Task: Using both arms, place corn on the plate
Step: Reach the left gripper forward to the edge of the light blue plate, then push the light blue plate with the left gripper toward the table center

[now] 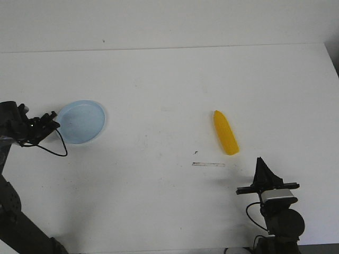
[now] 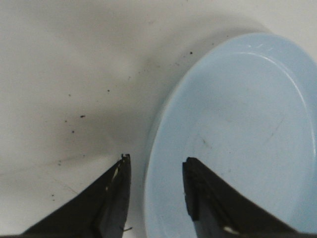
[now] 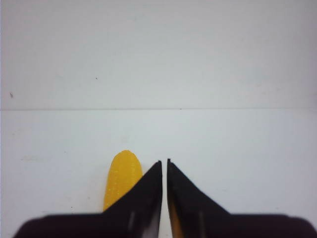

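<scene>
The pale blue plate [image 1: 82, 121] lies on the white table at the left. My left gripper [image 1: 55, 120] is at the plate's left rim. In the left wrist view this gripper [image 2: 157, 159] is open and straddles the plate [image 2: 233, 139] at its rim, one finger over the table and the other over the plate's inside. The yellow corn [image 1: 225, 133] lies flat on the table right of centre, pointed end away from me. My right gripper [image 1: 259, 161] hovers just nearer than the corn and a little to its right. In the right wrist view it [image 3: 164, 161] is shut and empty, with the corn [image 3: 121, 179] partly hidden behind one finger.
A thin clear strip [image 1: 208, 164] lies on the table just near of the corn. A black cable [image 1: 57, 150] loops from the left arm beside the plate. The table's far edge [image 1: 169, 48] meets a white wall.
</scene>
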Robot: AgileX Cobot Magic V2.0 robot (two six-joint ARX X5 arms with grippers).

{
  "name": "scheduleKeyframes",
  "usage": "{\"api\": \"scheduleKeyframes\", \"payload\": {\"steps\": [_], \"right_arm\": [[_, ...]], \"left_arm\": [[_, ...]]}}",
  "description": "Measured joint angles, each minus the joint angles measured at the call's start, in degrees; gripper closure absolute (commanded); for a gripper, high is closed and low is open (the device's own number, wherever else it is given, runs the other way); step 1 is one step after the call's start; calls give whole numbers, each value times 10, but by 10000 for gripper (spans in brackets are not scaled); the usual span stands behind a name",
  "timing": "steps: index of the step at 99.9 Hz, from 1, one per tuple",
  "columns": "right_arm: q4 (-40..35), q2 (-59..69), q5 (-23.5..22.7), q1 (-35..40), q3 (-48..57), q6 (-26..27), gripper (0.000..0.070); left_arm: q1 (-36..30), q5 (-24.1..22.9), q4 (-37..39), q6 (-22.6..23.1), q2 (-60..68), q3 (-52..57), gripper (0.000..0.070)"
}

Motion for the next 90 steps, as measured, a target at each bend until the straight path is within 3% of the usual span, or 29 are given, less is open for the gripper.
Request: {"api": "scheduleKeyframes", "payload": {"steps": [13, 29, 45, 75, 81, 90], "right_arm": [[0, 0, 0, 0, 0, 0, 685], [0, 0, 0, 0, 0, 0, 685], [0, 0, 0, 0, 0, 0, 685], [0, 0, 0, 0, 0, 0, 685], [0, 0, 0, 0, 0, 0, 685], [0, 0, 0, 0, 0, 0, 685]], "left_arm": [[-13, -3, 0, 0, 8, 0, 499], [-22, -43, -1, 0, 8, 0, 507], [-22, -46, -4, 0, 8, 0, 662], [-22, -46, -5, 9, 8, 0, 664], [-22, -46, -8, 10, 8, 0, 700], [-22, -46, -16, 12, 8, 0, 700]]}}
